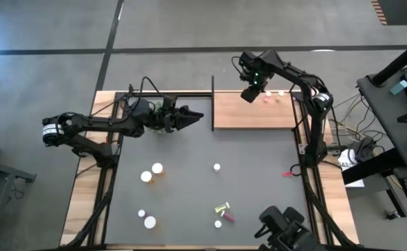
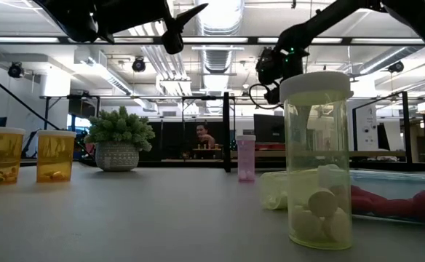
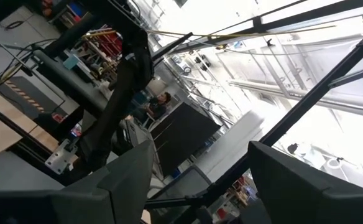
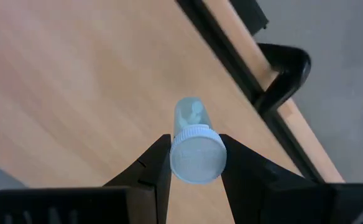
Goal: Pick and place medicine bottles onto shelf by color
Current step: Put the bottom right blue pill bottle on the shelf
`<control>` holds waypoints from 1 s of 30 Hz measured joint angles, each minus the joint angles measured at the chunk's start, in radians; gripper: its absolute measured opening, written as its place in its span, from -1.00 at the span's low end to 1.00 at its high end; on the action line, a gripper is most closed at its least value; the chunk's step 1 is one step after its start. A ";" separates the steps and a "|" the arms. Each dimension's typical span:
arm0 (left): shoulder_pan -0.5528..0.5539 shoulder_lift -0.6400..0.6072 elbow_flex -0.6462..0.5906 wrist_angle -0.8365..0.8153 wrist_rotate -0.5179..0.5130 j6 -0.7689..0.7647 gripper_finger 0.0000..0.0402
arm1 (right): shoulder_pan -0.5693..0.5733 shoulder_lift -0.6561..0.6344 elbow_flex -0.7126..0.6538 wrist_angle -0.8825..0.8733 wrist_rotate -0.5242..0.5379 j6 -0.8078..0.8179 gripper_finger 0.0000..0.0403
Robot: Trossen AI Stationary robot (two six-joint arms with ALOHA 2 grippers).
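My right gripper (image 4: 196, 142) is over the far edge of the light-brown shelf (image 1: 252, 118), shut on a small pale-blue vial (image 4: 189, 115) with a white cap. Two small bottles (image 1: 266, 97) (image 1: 281, 93) stand on the shelf just to its right. My left gripper (image 1: 193, 115) hangs open in the air left of the shelf, holding nothing. Loose on the dark table are two orange bottles (image 1: 152, 172), a white-capped vial (image 1: 217, 167), a red one (image 1: 287, 173) and a yellow-green one (image 1: 222, 207). My right gripper pinches the vial's white cap (image 4: 178, 158) between its two fingers, one on each side. The fingers come from above, pointing down. The vial hangs upright below them, body down, over the shelf's wooden board (image 4: 76, 93).
Black metal rods (image 4: 231, 56) edge the shelf, and an upright black post (image 1: 212, 104) stands at its left end. A potted green plant (image 2: 119, 138) sits at the far left of the table. More small vials (image 1: 150, 222) lie near the front edge.
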 joint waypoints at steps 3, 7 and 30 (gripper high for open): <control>0.005 0.000 0.000 -0.001 -0.010 0.001 0.22 | -0.021 0.001 0.000 0.005 -0.015 -0.029 -0.47; 0.007 0.000 0.001 0.000 -0.023 0.016 0.22 | -0.039 0.005 -0.008 0.007 -0.078 -0.059 -0.47; 0.006 0.000 0.004 0.000 -0.074 0.019 0.22 | -0.043 0.005 -0.061 0.016 -0.079 -0.181 -0.47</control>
